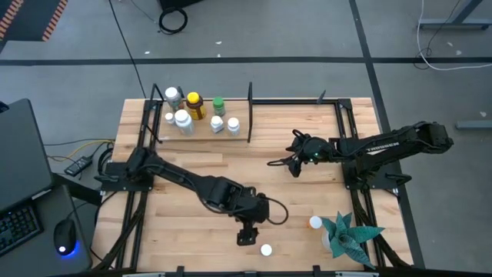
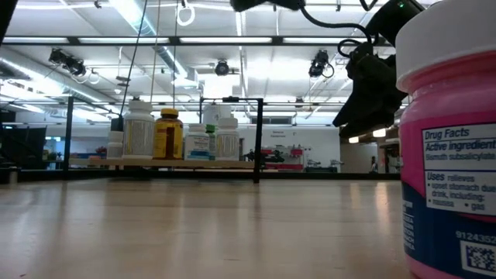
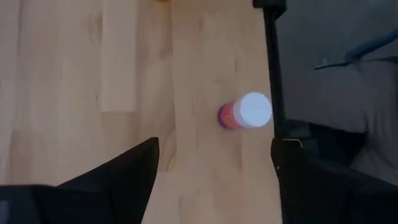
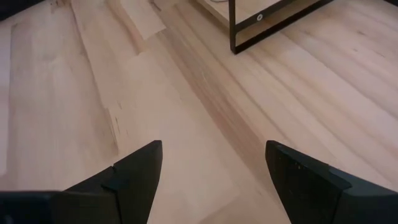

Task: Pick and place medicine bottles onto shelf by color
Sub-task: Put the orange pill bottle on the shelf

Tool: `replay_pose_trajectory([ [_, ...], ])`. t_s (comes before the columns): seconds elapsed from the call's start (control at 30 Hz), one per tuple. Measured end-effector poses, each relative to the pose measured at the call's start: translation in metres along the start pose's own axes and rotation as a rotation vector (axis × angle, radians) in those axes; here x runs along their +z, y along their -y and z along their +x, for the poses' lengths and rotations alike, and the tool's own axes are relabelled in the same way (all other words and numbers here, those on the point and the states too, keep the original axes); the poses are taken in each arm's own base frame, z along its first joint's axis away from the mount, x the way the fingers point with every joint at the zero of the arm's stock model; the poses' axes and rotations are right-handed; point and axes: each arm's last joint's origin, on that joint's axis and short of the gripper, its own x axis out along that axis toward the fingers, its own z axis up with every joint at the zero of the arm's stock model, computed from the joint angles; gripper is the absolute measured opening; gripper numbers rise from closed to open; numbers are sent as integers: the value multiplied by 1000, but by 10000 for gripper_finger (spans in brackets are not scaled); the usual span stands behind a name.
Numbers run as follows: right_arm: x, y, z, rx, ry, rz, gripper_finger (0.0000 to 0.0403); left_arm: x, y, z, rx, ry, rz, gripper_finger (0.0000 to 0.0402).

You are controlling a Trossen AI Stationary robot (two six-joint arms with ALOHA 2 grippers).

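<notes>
two bottles are loose at the near edge of the wooden table (image 1: 307, 188): a pink bottle with a white cap (image 1: 266, 249) standing close to the table's front edge, and a white-capped orange bottle (image 1: 315, 223) a little further in, just beside the teal spiky plant (image 1: 347, 235) at the near right corner. the left gripper (image 1: 247, 235) hangs over the boards just beside the pink bottle, fingers spread wide and holding nothing; from its wrist the bottle (image 3: 244, 111) shows ahead of the open fingers, close to the black frame rail (image 3: 271, 68) along the table's edge, so there is little room on that side. bare boards lie open between the near bottles and the back of the table. the right gripper (image 1: 294, 163) hovers over the middle right of the table, well apart from everything, its fingers wide too and empty, only bare planks under it. at the far left the shelf (image 1: 204, 137) carries the sorted lot: white-capped bottles (image 1: 183, 121), an amber bottle with a yellow cap (image 1: 195, 105) and a green-capped bottle (image 1: 218, 105), all upright and close together, left of the black upright divider (image 1: 250, 111).
</notes>
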Motion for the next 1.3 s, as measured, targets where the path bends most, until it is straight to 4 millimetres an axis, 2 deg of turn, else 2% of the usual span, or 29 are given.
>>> replay_pose_trajectory([
  [0.13, 0, -3, -1, 29, -1, -7, 291, -5, 3, 0, 74, -13, 38, 307],
  [0.3, 11, -19, -7, 112, -31, -81, 291, -14, -13, -2, 195, -122, 79, 296],
  [0.4, 26, -35, -19, 133, -67, -154, 291, -14, -21, 5, 191, -97, 131, 288],
  [0.53, 41, -55, -39, 102, -139, -243, 291, -29, -44, 10, 186, -112, 117, 278],
  [0.67, 51, -73, -58, 118, -196, -269, 291, -58, -71, 11, 209, -139, 45, 268],
  [0.8, 47, -91, -64, 164, -300, -273, 291, -82, -84, -3, 198, -76, -10, 263],
  [0.97, 30, -116, -55, 139, -487, -304, 291, -110, -98, -11, 201, -20, -70, 261],
  [1.13, 24, -146, -46, 63, -633, -344, 291, -130, -108, -4, 219, -44, -121, 260],
  [1.3, 14, -170, -38, 9, -770, -272, 291, -141, -108, 1, 224, -73, -113, 260],
])
